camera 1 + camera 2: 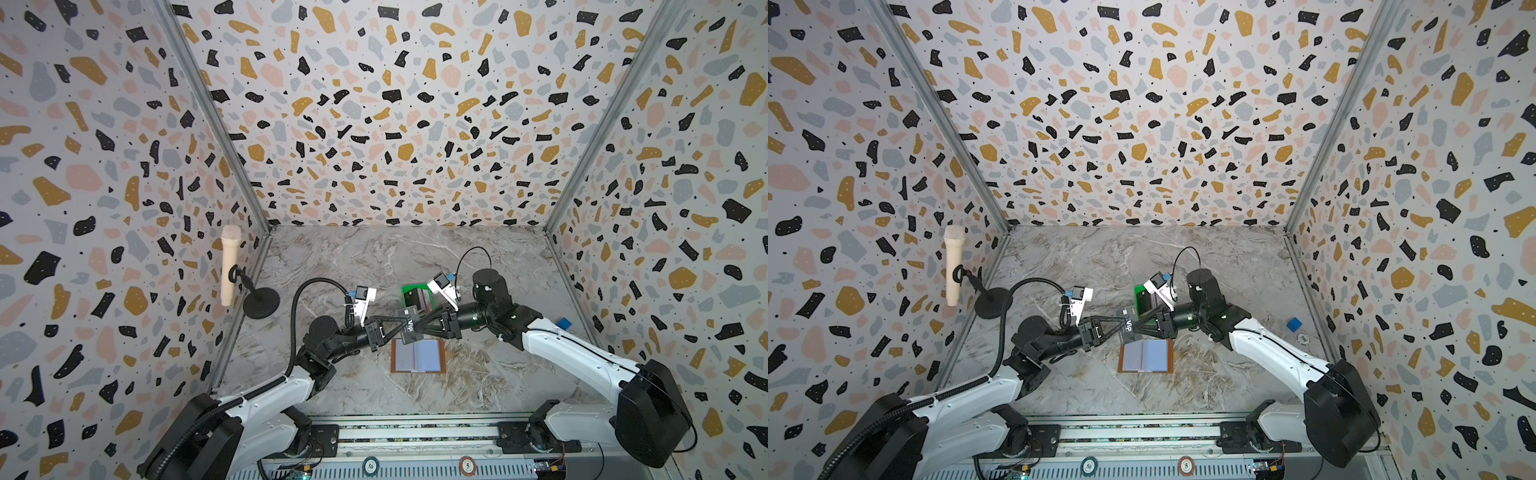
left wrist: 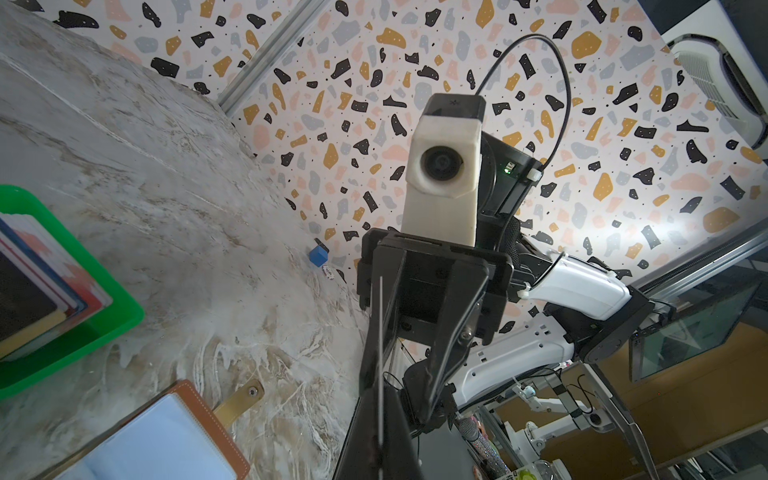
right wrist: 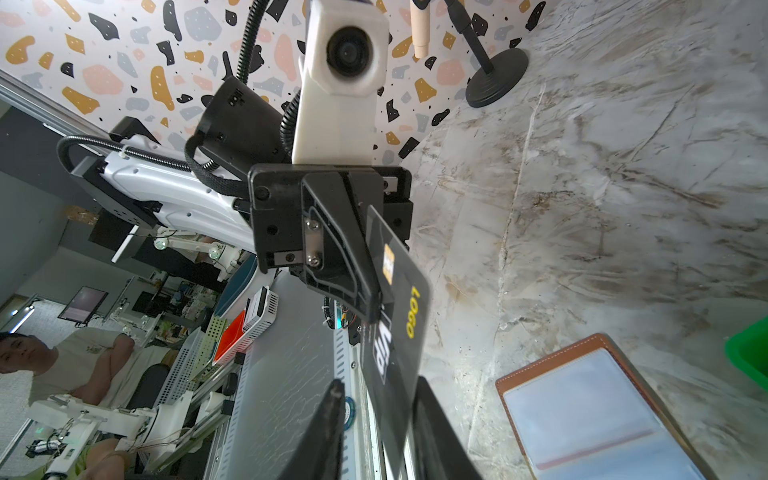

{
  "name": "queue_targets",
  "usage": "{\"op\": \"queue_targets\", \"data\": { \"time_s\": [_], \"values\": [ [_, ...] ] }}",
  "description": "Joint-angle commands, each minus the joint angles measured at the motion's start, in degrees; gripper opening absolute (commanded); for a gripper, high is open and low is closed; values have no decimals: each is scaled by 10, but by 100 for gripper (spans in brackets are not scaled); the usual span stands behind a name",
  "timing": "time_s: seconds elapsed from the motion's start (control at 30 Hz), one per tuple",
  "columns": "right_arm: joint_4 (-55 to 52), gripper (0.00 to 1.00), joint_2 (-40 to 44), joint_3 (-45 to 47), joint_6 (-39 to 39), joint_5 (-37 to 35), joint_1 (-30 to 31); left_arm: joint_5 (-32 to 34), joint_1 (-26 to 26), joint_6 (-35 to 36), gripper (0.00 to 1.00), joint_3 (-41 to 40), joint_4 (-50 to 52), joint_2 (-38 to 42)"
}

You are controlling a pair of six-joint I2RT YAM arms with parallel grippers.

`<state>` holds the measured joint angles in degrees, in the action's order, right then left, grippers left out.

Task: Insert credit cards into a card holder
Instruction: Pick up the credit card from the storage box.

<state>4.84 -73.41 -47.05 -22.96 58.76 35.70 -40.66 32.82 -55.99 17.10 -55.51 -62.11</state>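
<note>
While left gripper pinches the black VIP card mid-frame above the open card holder, right gripper straddles it, narrowly open. Looks like a handover; next likely needs right to clamp, left to release.

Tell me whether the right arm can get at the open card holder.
Probably yes: the card holder lies open close below the right gripper, nothing on it. But the black card, clamped by the left gripper, stands between the right one's fingers.
</note>
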Motion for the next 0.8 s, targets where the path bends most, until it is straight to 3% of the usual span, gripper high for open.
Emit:
{"op": "queue_targets", "data": {
  "time_s": [0.0, 0.37, 0.53, 0.57, 0.63, 0.77],
  "values": [
    [18, 28, 3, -8, 1, 12, 3, -11, 3, 12, 0, -7, -24, 1],
    [27, 23, -11, -17, -4, 17, 3, -8, 5, 17, 0, -7, -17, -5],
    [36, 8, -17, -18, -11, 14, 10, 1, 9, 21, 0, -7, 0, -15],
    [37, 4, -16, -16, -14, 7, 11, 8, 9, 22, 3, -7, 9, -17],
    [33, 0, -10, -6, -24, -24, 10, 48, 7, 31, 21, -11, 55, -12],
    [49, 0, 11, 54, -69, -88, -1, 121, 4, 22, 28, -53, 66, 6]
  ]
}}
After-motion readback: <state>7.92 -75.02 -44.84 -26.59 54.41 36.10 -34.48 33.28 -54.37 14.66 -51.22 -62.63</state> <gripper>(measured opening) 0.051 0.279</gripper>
